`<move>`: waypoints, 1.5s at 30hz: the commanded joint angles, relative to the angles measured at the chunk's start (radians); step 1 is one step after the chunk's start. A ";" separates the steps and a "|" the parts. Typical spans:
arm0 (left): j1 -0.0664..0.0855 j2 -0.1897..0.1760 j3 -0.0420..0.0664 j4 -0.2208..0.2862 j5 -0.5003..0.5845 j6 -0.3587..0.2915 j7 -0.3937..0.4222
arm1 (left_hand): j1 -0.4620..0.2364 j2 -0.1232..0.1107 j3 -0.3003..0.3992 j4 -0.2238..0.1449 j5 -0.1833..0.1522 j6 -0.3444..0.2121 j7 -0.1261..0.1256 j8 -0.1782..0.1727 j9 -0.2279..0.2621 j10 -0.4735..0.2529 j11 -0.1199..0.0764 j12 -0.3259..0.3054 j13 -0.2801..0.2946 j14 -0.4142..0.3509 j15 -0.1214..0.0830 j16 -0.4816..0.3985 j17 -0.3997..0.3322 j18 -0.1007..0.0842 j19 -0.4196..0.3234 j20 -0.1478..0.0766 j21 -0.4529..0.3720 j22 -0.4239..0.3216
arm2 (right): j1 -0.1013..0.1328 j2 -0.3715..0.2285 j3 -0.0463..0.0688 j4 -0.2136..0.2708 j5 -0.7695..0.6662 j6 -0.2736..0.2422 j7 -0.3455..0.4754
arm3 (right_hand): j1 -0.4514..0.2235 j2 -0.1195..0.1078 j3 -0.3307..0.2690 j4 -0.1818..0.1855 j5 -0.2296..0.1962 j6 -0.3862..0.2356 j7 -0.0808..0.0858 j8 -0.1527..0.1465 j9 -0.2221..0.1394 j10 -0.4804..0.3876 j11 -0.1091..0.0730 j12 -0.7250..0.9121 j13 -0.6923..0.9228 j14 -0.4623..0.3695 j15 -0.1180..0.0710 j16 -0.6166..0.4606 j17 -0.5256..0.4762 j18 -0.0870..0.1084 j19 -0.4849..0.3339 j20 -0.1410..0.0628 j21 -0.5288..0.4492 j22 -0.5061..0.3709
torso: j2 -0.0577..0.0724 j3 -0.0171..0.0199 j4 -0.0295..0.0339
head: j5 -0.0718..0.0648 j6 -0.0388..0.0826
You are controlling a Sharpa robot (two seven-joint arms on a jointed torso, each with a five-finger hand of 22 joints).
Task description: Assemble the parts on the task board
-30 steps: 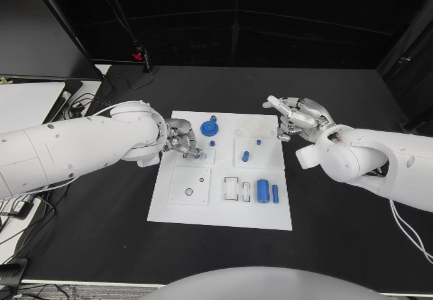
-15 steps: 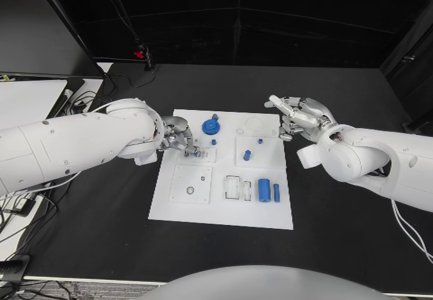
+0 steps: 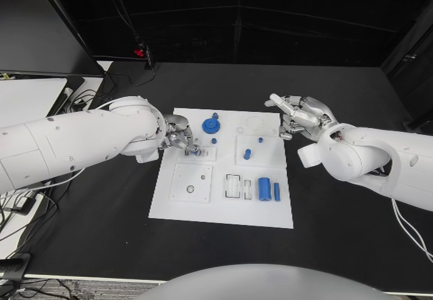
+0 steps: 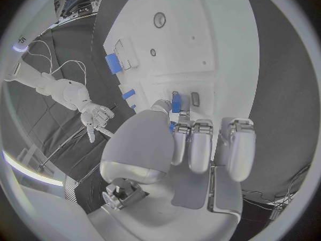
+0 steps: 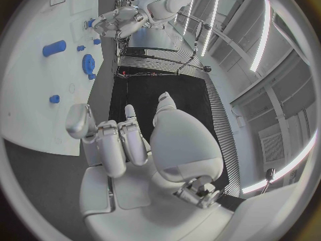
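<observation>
One small blue peg (image 4: 175, 103) is pinched in the left hand (image 3: 181, 141) over the white task board (image 3: 221, 212); right hand (image 3: 300, 117) hovers beside it, fingers spread, holding nothing.

Task board (image 3: 226, 212) mid-table. Bare black table (image 3: 351, 250) to its near, right and far sides gives open passage. Left hand (image 3: 181, 140) sits over the board's far-left part, blocking approach there. Right hand (image 3: 302, 117) hovers off the far-right corner, fingers apart, holding nothing. Upright blue gear (image 3: 210, 127) and small blue pegs (image 3: 247, 153) stand between the hands. Blue cylinder (image 3: 263, 188) lies near-right on the board.
</observation>
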 commanded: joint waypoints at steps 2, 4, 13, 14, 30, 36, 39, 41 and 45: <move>0.001 0.003 0.001 -0.004 0.007 0.008 -0.018 | 0.013 0.023 0.007 -0.001 -0.006 0.000 -0.001 0.005 0.002 0.108 -0.001 -0.002 0.261 0.106 -0.002 0.001 0.263 -0.006 0.104 -0.005 0.003 0.263 | 0.001 0.001 0.000 0.002 0.002 -0.001 0.006 | -0.003 0.011 -0.004 0.002 0.002 -0.008 0.091 0.006 -0.002 -0.009 0.000 -0.006 0.153 0.049 0.003 0.005 0.203 -0.003 -0.006 0.001 -0.003 0.124 | 0.000 0.0001 -0.0004 | -0.001 -0.002; 0.001 0.003 0.001 -0.005 0.007 0.006 -0.019 | 0.013 0.023 0.007 -0.001 -0.006 0.000 -0.001 0.005 0.002 0.108 -0.001 -0.002 0.261 0.106 -0.002 0.001 0.263 -0.006 0.104 -0.005 0.003 0.263 | 0.001 0.001 0.000 0.002 0.002 -0.001 0.006 | -0.004 0.012 -0.004 0.002 0.002 -0.008 0.091 0.006 -0.002 -0.009 0.000 -0.006 0.153 0.049 0.004 0.005 0.203 -0.003 -0.007 0.001 -0.002 0.124 | 0.000 0.0002 -0.0004 | -0.001 -0.002; 0.000 0.008 0.001 -0.006 0.007 0.016 -0.019 | 0.013 0.024 0.012 -0.001 -0.012 -0.001 -0.001 0.003 0.004 0.108 -0.001 -0.002 0.261 0.106 -0.002 0.001 0.263 -0.006 0.104 -0.004 0.003 0.263 | 0.001 0.001 0.000 0.002 0.002 0.001 0.006 | -0.006 0.013 -0.005 0.002 0.002 -0.008 0.091 0.008 -0.002 -0.009 0.000 -0.006 0.153 0.049 0.004 0.005 0.203 -0.003 -0.007 0.001 -0.001 0.124 | -0.001 0.0006 -0.0003 | -0.001 -0.004; 0.000 0.008 0.001 -0.006 0.007 0.017 -0.019 | 0.013 0.024 0.013 -0.001 -0.012 -0.001 -0.001 0.003 0.004 0.108 -0.001 -0.002 0.261 0.106 -0.002 0.001 0.263 -0.006 0.104 -0.004 0.003 0.263 | 0.001 0.001 0.000 0.002 0.002 0.001 0.006 | -0.006 0.013 -0.005 0.002 0.002 -0.008 0.091 0.008 -0.002 -0.009 0.000 -0.006 0.153 0.049 0.004 0.005 0.202 -0.003 -0.007 0.002 -0.001 0.124 | -0.001 0.0006 -0.0003 | -0.001 -0.004; -0.005 0.005 0.001 -0.013 0.007 0.028 -0.040 | 0.011 0.018 0.018 -0.001 -0.023 -0.004 0.000 0.000 0.008 0.108 0.000 -0.002 0.261 0.106 -0.002 0.001 0.263 -0.006 0.104 -0.003 0.003 0.263 | 0.001 -0.002 0.000 0.003 0.003 0.002 0.006 | -0.008 0.014 -0.006 0.002 0.001 -0.008 0.091 0.008 -0.003 -0.009 0.000 -0.006 0.153 0.049 0.004 0.005 0.203 -0.003 -0.007 0.002 -0.001 0.124 | 0.000 -0.0001 0.0007 | 0.000 -0.004; -0.005 0.007 0.001 -0.015 0.007 0.021 -0.039 | 0.011 0.018 0.019 -0.001 -0.024 -0.004 0.000 -0.001 0.009 0.108 0.000 -0.002 0.261 0.106 -0.002 0.001 0.263 -0.006 0.104 -0.003 0.003 0.263 | 0.001 0.000 0.000 0.002 0.003 0.003 0.005 | -0.010 0.014 -0.006 0.002 0.001 -0.008 0.091 0.009 -0.003 -0.009 0.000 -0.006 0.153 0.049 0.004 0.005 0.203 -0.003 -0.007 0.002 0.000 0.124 | 0.000 -0.0004 -0.0004 | 0.003 -0.006; -0.006 0.010 0.001 -0.017 0.007 0.023 -0.039 | 0.010 0.018 0.020 -0.001 -0.026 -0.004 0.000 -0.001 0.009 0.108 0.000 -0.002 0.261 0.106 -0.001 0.001 0.263 -0.006 0.104 -0.003 0.003 0.263 | 0.001 0.001 0.000 0.002 0.003 0.003 0.005 | -0.010 0.014 -0.006 0.002 0.001 -0.008 0.091 0.009 -0.003 -0.009 0.000 -0.006 0.153 0.049 0.004 0.005 0.203 -0.003 -0.007 0.002 0.000 0.124 | 0.001 -0.0003 -0.0003 | 0.002 -0.007; -0.006 0.012 0.001 -0.019 0.007 0.024 -0.039 | 0.010 0.018 0.020 0.000 -0.027 -0.004 0.000 -0.001 0.009 0.108 0.000 -0.002 0.261 0.106 -0.001 0.001 0.263 -0.006 0.104 -0.003 0.003 0.263 | 0.001 0.001 0.000 0.001 0.003 0.003 0.005 | -0.010 0.014 -0.006 0.002 0.001 -0.008 0.091 0.009 -0.003 -0.009 0.000 -0.006 0.153 0.049 0.004 0.005 0.203 -0.003 -0.007 0.002 0.000 0.124 | 0.000 -0.0003 -0.0003 | 0.002 -0.008; -0.006 0.016 0.001 -0.021 0.007 0.025 -0.040 | 0.009 0.018 0.021 0.000 -0.028 -0.004 0.001 -0.002 0.010 0.108 0.000 -0.002 0.261 0.106 -0.001 0.001 0.263 -0.006 0.104 -0.003 0.003 0.263 | 0.001 0.001 0.000 0.001 0.003 0.003 0.004 | -0.010 0.014 -0.006 0.002 0.001 -0.008 0.091 0.009 -0.003 -0.009 0.000 -0.006 0.153 0.049 0.004 0.005 0.203 -0.003 -0.007 0.002 0.000 0.124 | 0.000 0.0001 -0.0004 | 0.003 -0.009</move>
